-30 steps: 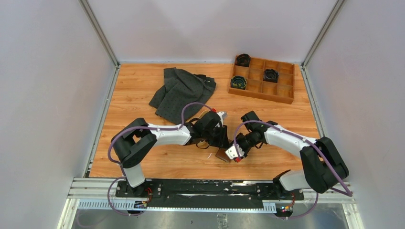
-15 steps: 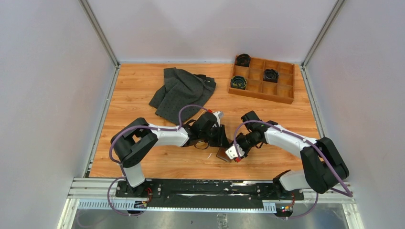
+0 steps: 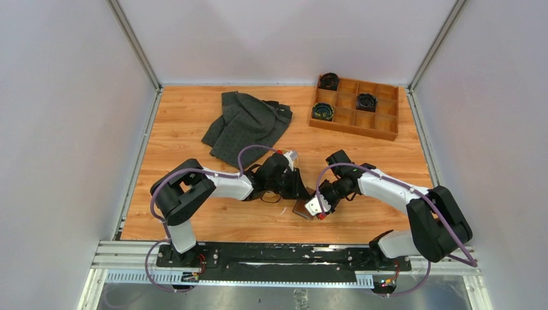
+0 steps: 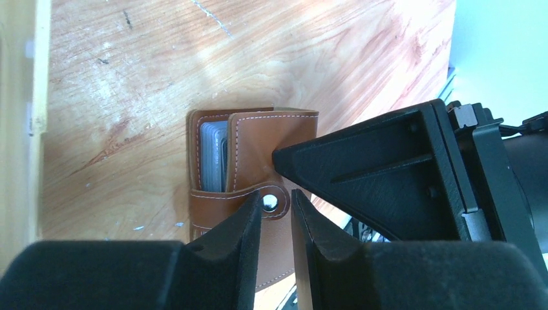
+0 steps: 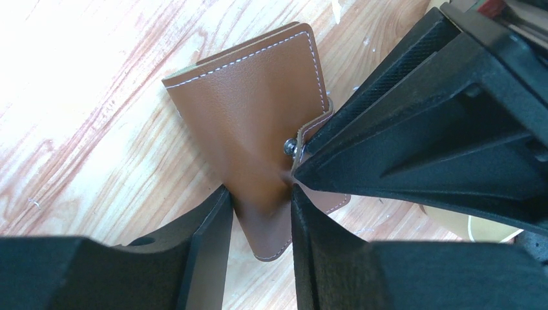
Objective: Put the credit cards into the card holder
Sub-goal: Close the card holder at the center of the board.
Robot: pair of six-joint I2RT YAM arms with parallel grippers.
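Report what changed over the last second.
The left gripper slid slightly leftward, toward its own base, with its tips at the snap tab of the card holder. The right gripper, clamped on the card holder, the grey cloth and the wooden box stayed put.

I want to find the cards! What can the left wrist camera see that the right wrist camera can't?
Only the left wrist view shows the grey plastic cards tucked inside the brown leather card holder. Both wrist views show the holder's stitched front, squeezed by the right gripper. Both show the holder, its metal snap button, the wooden table, and the left gripper pinching the snap strap.
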